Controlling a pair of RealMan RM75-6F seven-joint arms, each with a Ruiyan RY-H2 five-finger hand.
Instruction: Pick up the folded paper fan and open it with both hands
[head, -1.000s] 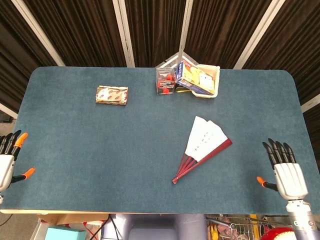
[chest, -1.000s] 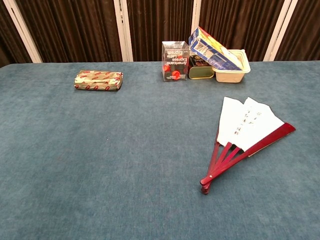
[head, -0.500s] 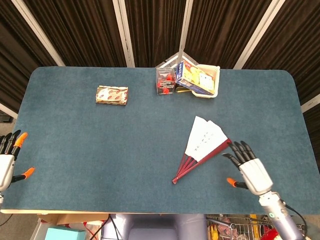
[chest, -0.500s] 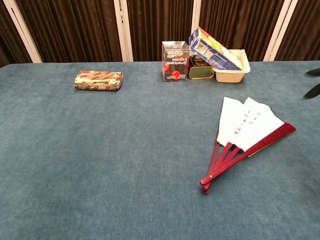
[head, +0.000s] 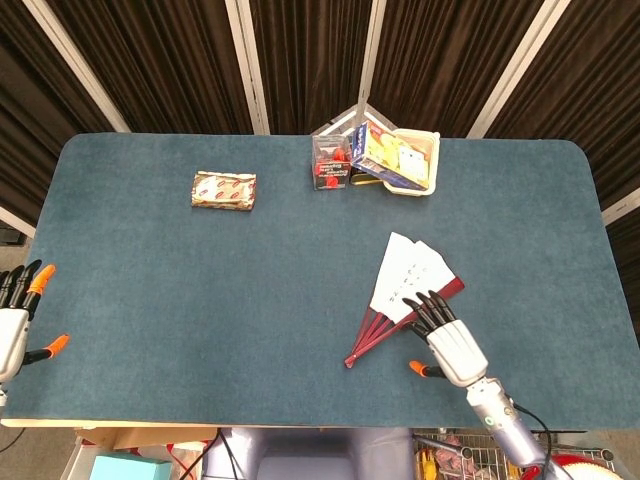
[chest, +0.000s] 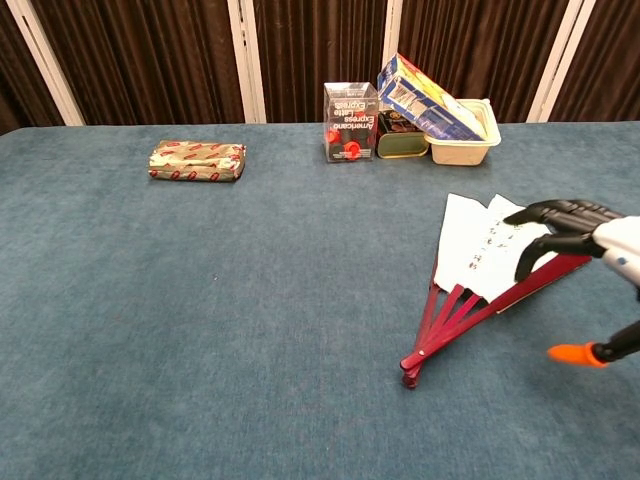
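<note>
The paper fan lies partly spread on the blue table, white leaf toward the far right, red ribs meeting at a pivot near the front. My right hand hovers with its fingers apart over the fan's right red guard stick, fingertips over the white leaf, holding nothing. At the table's front left edge my left hand is open and far from the fan; the chest view does not show it.
A foil-wrapped packet lies at the back left. At the back centre stand a clear box with red print, a tin, and a cream tray holding a tilted blue and yellow box.
My right hand has moved left from the table's right edge until it is over the fan's right side. The fan and my left hand have stayed put.
</note>
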